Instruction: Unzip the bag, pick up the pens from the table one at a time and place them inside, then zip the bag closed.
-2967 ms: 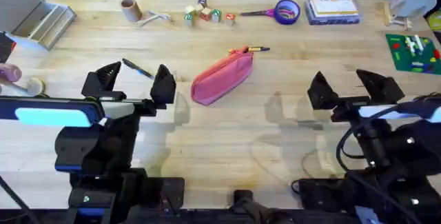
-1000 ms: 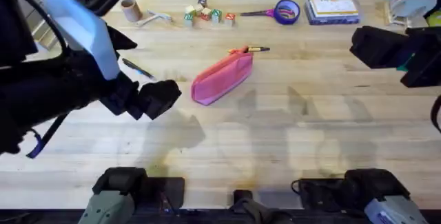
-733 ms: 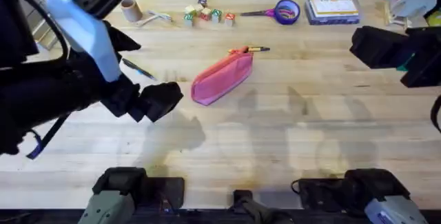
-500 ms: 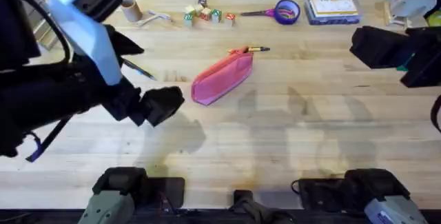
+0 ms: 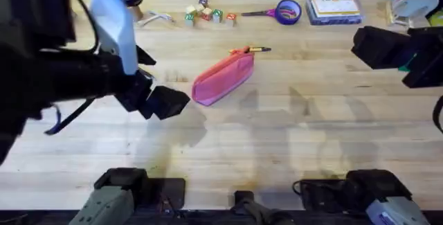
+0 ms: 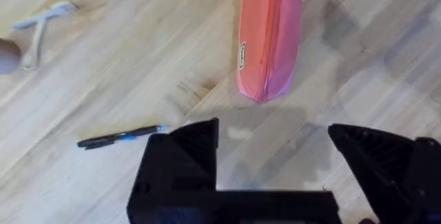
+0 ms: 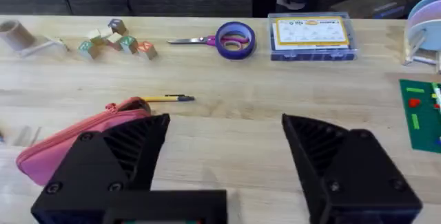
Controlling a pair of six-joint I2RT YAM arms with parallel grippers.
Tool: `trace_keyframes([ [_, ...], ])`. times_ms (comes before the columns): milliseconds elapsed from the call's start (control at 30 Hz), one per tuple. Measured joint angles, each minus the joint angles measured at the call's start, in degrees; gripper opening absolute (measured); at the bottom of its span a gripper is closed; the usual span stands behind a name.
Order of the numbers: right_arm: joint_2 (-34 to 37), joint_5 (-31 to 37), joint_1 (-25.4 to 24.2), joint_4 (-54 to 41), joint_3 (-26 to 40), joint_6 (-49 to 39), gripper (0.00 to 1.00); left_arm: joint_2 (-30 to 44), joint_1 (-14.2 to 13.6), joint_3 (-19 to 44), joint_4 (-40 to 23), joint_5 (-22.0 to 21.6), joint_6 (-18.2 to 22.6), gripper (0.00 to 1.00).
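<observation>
Black-fingered left gripper (image 6: pixel 272 148), jaws spread and empty, hangs just short of our pink fabric pouch (image 5: pixel 223 78), mid-table, zipper shut. We judge unzipping pending: pin the near end, then draw the pull squarely. Right gripper (image 7: pixel 224 151) waits open, well apart

Bag (image 5: pixel 223 77) pink, zipper unseparated. Pens: one dark blue-black (image 6: pixel 121 136), one orange-yellow (image 7: pixel 167 98), dark tip. Table (image 5: pixel 277 135) light wood, plank seams.
</observation>
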Motion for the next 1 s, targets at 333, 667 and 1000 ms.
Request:
trace_keyframes([
  [333,0.0,0.0,0.0,0.0,0.0,0.0,0.998,14.7,0.0,-2.1,7.2,3.0,0.0,0.995],
  [667,0.0,0.0,0.0,0.0,0.0,0.0,0.998,23.6,0.0,-3.2,7.9,9.6,0.0,0.995],
  [1000,0.0,0.0,0.0,0.0,0.0,0.1,0.998,30.0,0.0,-3.2,14.0,11.0,0.0,0.995],
])
